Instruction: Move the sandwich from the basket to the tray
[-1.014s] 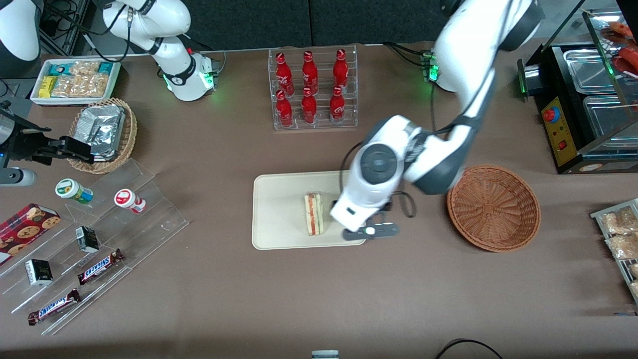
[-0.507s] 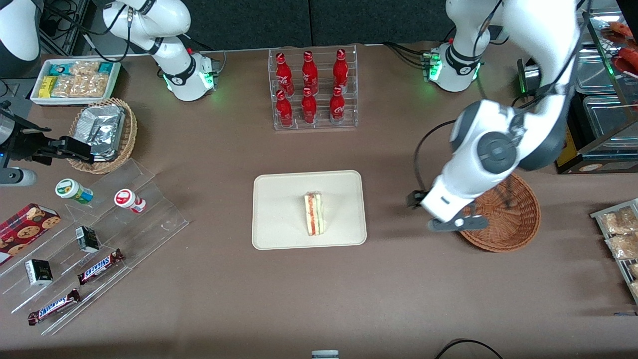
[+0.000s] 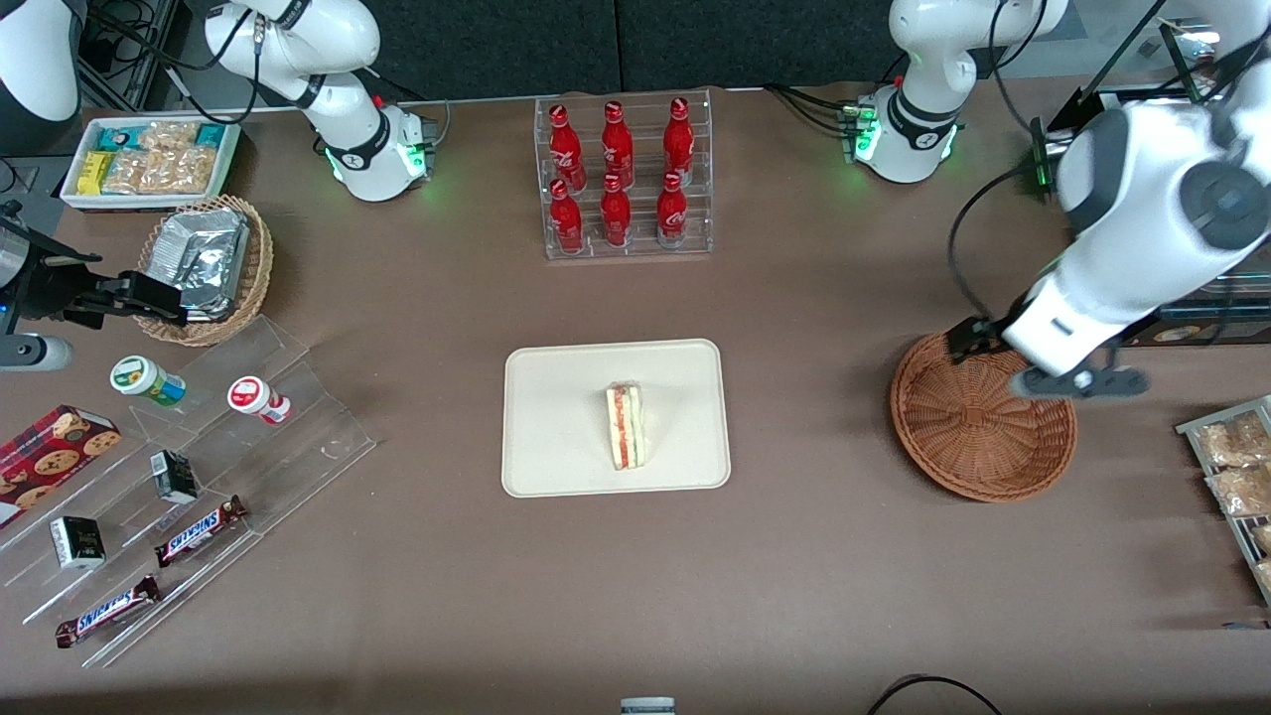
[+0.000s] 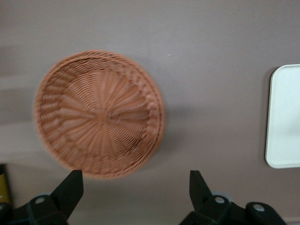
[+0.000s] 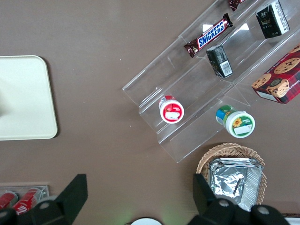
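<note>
The sandwich (image 3: 626, 427) is a pale wedge with red and green layers. It lies on the cream-white tray (image 3: 556, 397) in the middle of the table. The reddish-brown wicker basket (image 3: 978, 422) stands beside the tray, toward the working arm's end, with nothing in it. My left gripper (image 3: 1043, 343) hangs high over the basket's rim, well away from the sandwich. In the left wrist view the gripper (image 4: 133, 187) is open and empty, with the basket (image 4: 98, 112) and a corner of the tray (image 4: 286, 117) below it. The tray also shows in the right wrist view (image 5: 23, 93).
A clear rack of red bottles (image 3: 624, 179) stands farther from the camera than the tray. A stepped acrylic shelf with snacks (image 3: 199, 497), a tan basket of foil packets (image 3: 204, 263) and a white snack bin (image 3: 149, 159) lie toward the parked arm's end. A food warmer (image 3: 1162, 199) stands near the basket.
My left gripper has swung from the tray's edge beside the sandwich over to above the basket, rising as it went. The sandwich has stayed on the tray.
</note>
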Robot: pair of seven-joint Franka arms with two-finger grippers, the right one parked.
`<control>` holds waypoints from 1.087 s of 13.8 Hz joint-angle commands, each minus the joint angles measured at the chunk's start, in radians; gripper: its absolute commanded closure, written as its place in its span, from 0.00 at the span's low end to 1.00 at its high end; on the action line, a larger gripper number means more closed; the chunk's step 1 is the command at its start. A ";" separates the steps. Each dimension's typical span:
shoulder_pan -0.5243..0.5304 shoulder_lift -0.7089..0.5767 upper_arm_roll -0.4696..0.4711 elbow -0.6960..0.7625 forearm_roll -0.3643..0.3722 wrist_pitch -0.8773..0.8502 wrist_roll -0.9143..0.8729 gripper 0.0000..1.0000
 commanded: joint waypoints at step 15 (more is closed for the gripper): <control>0.056 -0.043 0.018 0.213 -0.004 -0.177 0.026 0.00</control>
